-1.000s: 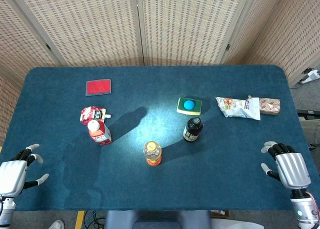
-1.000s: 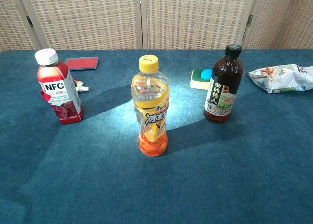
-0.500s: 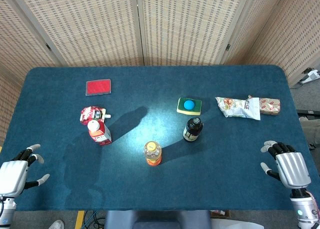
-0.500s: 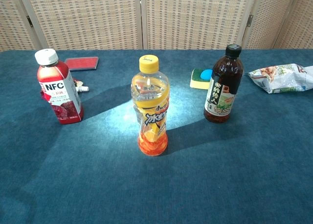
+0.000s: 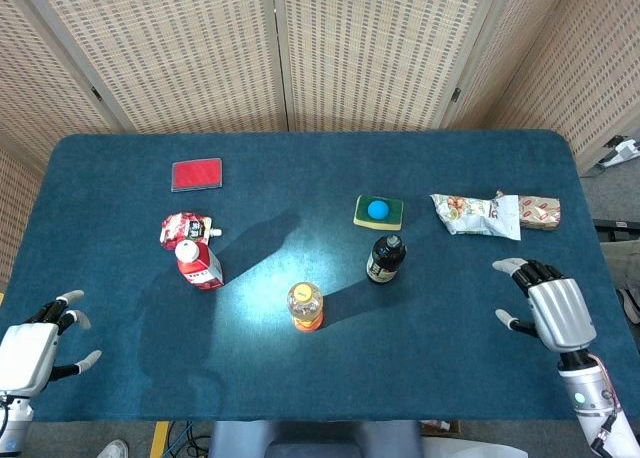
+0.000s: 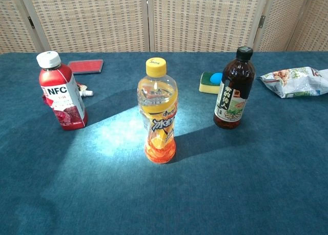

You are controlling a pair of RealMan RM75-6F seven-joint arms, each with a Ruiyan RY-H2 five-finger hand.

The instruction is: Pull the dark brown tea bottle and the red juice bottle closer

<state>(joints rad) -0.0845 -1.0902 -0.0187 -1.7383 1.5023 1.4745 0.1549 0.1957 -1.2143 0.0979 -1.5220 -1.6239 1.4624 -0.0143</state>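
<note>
Three bottles are stood upright on the blue worktop (image 5: pixel 450 358): the dark brown tea bottle (image 5: pixel 386 259) right of centre, the red juice bottle (image 5: pixel 198 264) well apart at left, an orange bottle (image 5: pixel 305 307) between them, nearer. Nothing is held by the right hand (image 5: pixel 552 312) or left hand (image 5: pixel 30 353); both are spread at the near corners.
</note>
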